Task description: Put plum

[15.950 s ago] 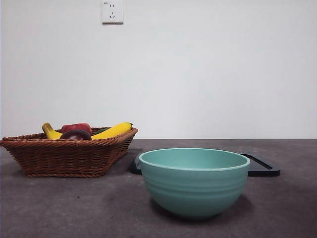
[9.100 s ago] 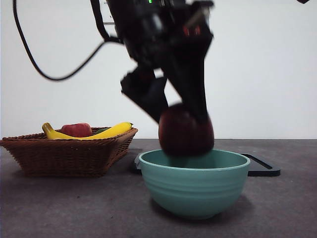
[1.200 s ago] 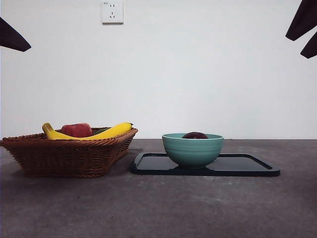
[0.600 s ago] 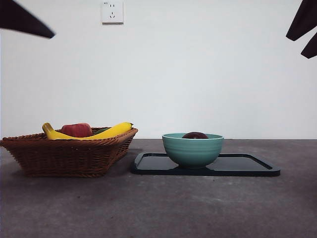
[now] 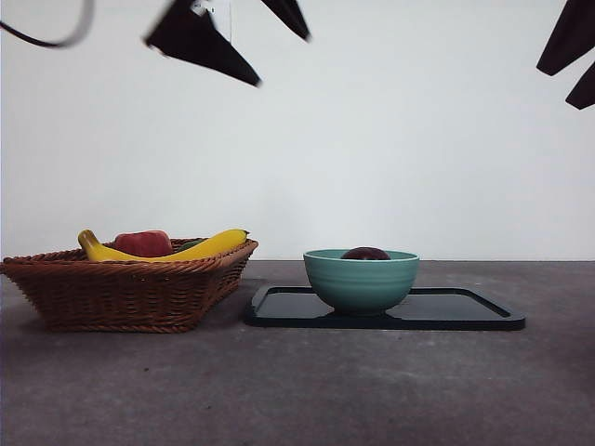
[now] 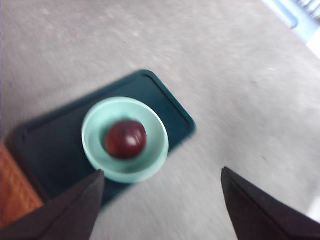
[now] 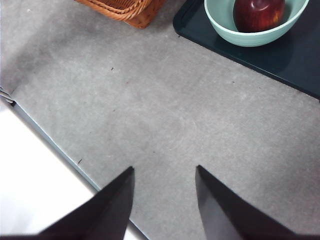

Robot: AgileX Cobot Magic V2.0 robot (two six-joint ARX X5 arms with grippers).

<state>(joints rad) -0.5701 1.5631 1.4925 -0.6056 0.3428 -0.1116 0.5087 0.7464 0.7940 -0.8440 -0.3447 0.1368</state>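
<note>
The dark maroon plum lies inside the teal bowl, which stands on the black tray. From the front only the top of the plum shows above the bowl. High above and left of the bowl, my left gripper hangs open and empty; its wrist view looks down on the bowl past the left gripper. My right gripper is open and empty over bare table, seen as the black tips of the right gripper at the upper right. Its view also catches the plum.
A wicker basket at the left holds bananas and a red apple. The tray extends to the right of the bowl. The table's edge runs close to the right gripper.
The plum went from the basket into the bowl, which now stands farther back on the tray. In the last second the left gripper swung from the upper left corner toward the middle.
</note>
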